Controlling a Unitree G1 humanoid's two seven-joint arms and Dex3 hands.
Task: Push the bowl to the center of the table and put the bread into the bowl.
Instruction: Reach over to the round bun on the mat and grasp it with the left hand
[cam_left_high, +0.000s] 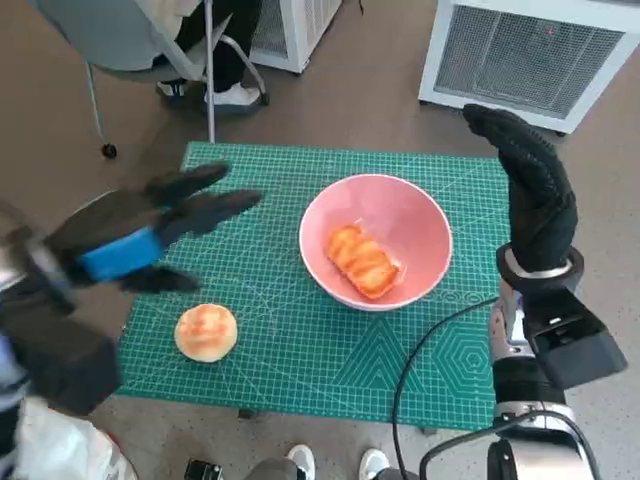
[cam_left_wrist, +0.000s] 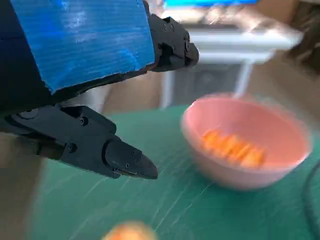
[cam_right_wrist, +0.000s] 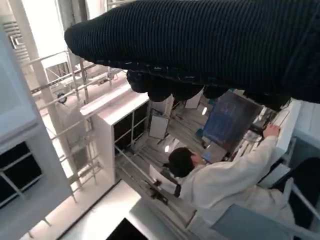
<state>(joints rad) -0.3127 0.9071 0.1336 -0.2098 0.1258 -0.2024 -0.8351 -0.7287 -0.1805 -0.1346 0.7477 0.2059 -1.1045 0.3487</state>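
I see the pink bowl (cam_left_high: 375, 240) holding one bread piece (cam_left_high: 363, 262); a round bun (cam_left_high: 206, 332) lies on the green mat (cam_left_high: 300, 350). Left hand (cam_left_high: 150, 240) hovers empty, fingers spread; right hand (cam_left_high: 530, 190) raised, fingers extended, holding nothing.

— Any lettering legible from here?
— None. Green cutting mat (cam_left_high: 300, 350) carries only printed grid lines and shapes; any numerals too small. Blue tape (cam_left_wrist: 85, 40) blank.

A robotics lab or workshop room.

A green gridded cutting mat (cam_left_high: 300, 330) covers the small table, white vented machine cabinets (cam_left_high: 520, 55) stand on the brown floor, and a person in a white coat (cam_right_wrist: 225, 182) works near metal racks and white units.
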